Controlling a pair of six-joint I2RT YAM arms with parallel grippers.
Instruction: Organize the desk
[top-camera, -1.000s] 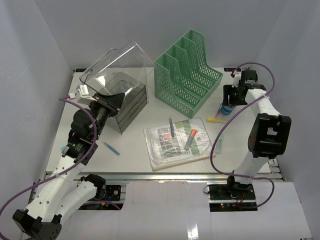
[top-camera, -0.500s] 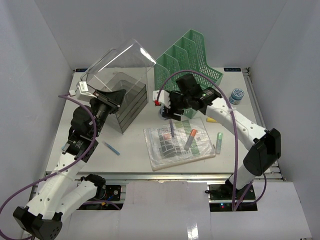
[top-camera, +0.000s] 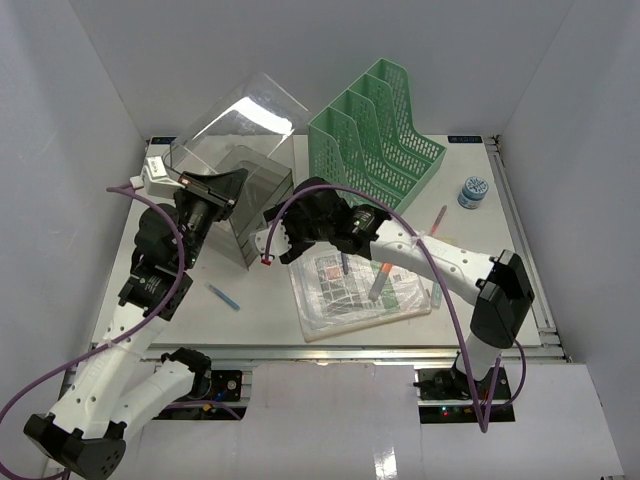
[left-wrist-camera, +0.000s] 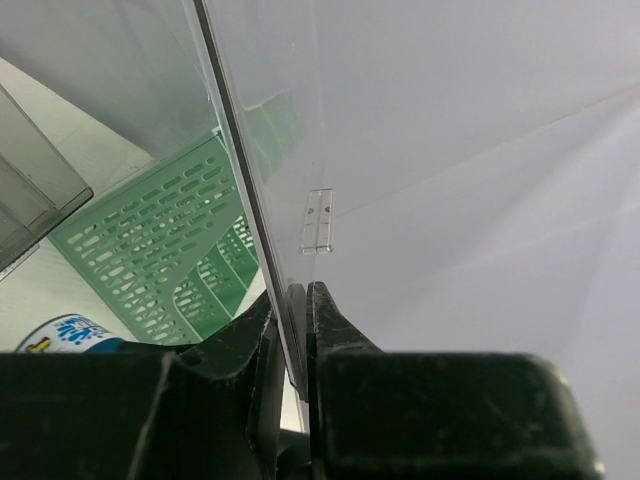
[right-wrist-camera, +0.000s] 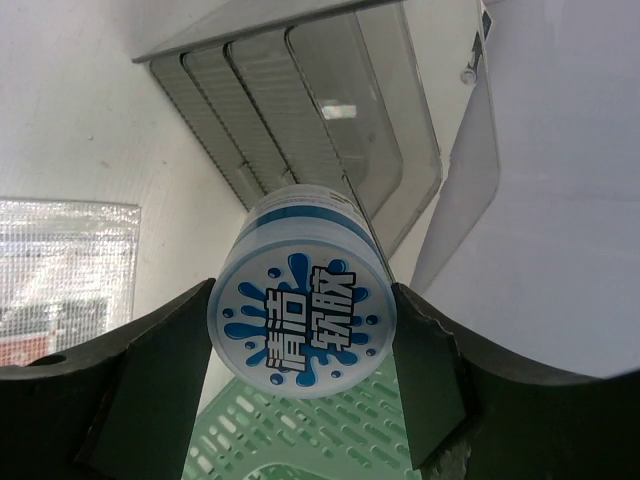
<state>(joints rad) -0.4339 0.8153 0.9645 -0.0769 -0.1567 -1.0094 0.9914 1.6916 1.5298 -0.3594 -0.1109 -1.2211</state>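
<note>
Desk (top-camera: 262, 318), blue pen (top-camera: 224, 297) near front-left edge

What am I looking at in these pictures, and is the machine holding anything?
Two robot arms are bolted at the near edge of a white desk. One picture looks down from above; the other two come from small cameras on each wrist. The left gripper pinches the clear lid of a grey box, tilted open. The right gripper clamps a small round jar with a blue splash label. On the desk lie a green file rack, a wrapped booklet with a dark pen and an orange-capped marker on it, a blue pen and a second jar.
</note>
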